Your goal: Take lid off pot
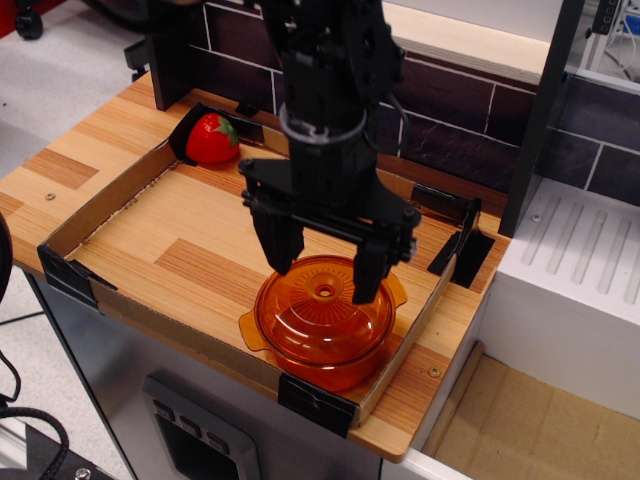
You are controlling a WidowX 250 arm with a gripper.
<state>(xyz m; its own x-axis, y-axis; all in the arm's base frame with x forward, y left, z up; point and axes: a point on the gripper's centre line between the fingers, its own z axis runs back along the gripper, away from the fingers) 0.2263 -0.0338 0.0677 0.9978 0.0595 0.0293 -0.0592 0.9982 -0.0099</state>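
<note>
The translucent orange pot [330, 365] stands at the front right of the wooden tray, a flat handle showing on each side. The domed orange lid [318, 318] sits on it, with its small ring knob [325, 292] at the centre. My black gripper [324, 272] hangs right over the lid, open. Its two fingers straddle the knob, left fingertip [284, 258] and right fingertip [366, 290] low over the lid's far half. It holds nothing.
A red toy strawberry [211, 138] lies at the tray's back left corner. A low cardboard wall [92, 206] with black taped corners rims the wooden board. A dark brick wall stands behind, a white ribbed unit [580, 260] to the right.
</note>
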